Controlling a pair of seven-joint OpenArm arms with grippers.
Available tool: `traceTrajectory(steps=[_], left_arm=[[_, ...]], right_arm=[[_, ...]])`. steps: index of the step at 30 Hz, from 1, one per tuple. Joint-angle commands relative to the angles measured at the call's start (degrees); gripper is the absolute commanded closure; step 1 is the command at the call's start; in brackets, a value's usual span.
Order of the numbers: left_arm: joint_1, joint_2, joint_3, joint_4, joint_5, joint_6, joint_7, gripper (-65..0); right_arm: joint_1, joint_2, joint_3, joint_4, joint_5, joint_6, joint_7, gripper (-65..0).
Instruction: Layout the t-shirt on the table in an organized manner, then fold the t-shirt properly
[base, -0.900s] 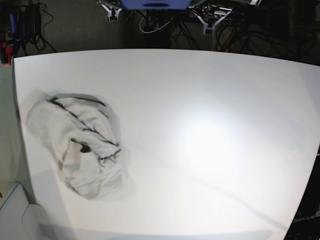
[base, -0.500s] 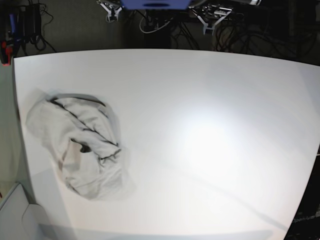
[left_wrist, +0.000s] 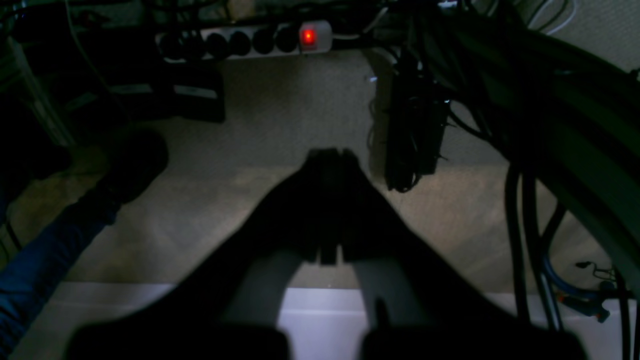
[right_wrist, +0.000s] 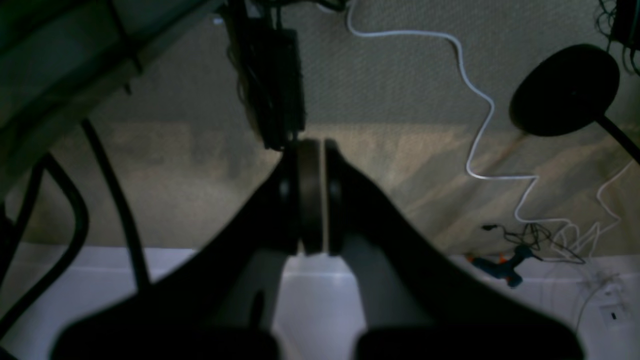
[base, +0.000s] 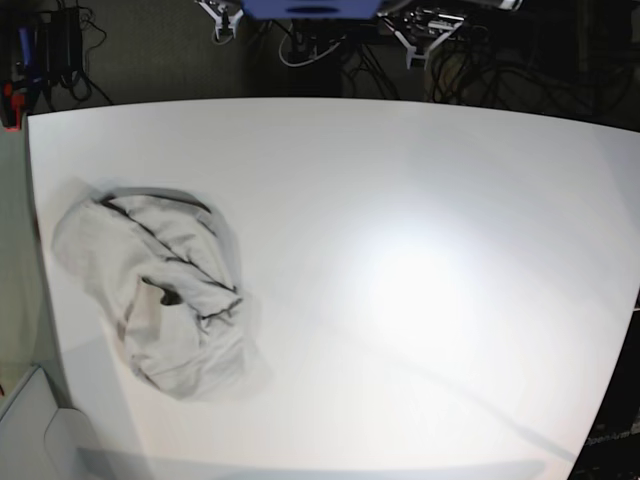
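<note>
The pale grey-beige t-shirt (base: 160, 290) lies crumpled in a heap near the left edge of the white table (base: 400, 200) in the base view. My left gripper (left_wrist: 330, 160) is shut and empty in the left wrist view, hanging over the floor beyond the table's edge (left_wrist: 100, 300). My right gripper (right_wrist: 310, 150) is shut and empty, its pads pressed together, also off the table (right_wrist: 450, 290). Both are far from the t-shirt, which neither wrist view shows. Only parts of the two arms show at the top of the base view.
Glare covers the table's middle right. Cables and stands crowd the floor behind the far edge (base: 330, 45). A power strip with a red light (left_wrist: 307, 37) and a blue-trousered leg (left_wrist: 45, 255) are on the floor. A white cable (right_wrist: 480, 135) runs there.
</note>
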Motion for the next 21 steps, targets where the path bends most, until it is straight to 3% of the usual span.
traceTrajectory(steps=[1, 11, 21], left_arm=[[0.3, -0.1, 0.1, 0.7, -0.1, 0.1, 0.0, 0.0], [6.8, -1.3, 0.1, 9.9, 0.0, 0.1, 0.1, 0.0], [22.2, -6.5, -0.2, 31.0, -0.4, 0.0, 0.4, 0.0]], right_arm=[[-0.3, 0.0, -0.1, 0.0, 0.1, 0.3, -0.1, 0.0], [-2.5, 0.2, -0.2, 2.0, 0.1, 0.3, 0.6, 0.0], [-23.7, 3.0, -0.3, 34.0, 0.1, 0.4, 0.5, 0.0]])
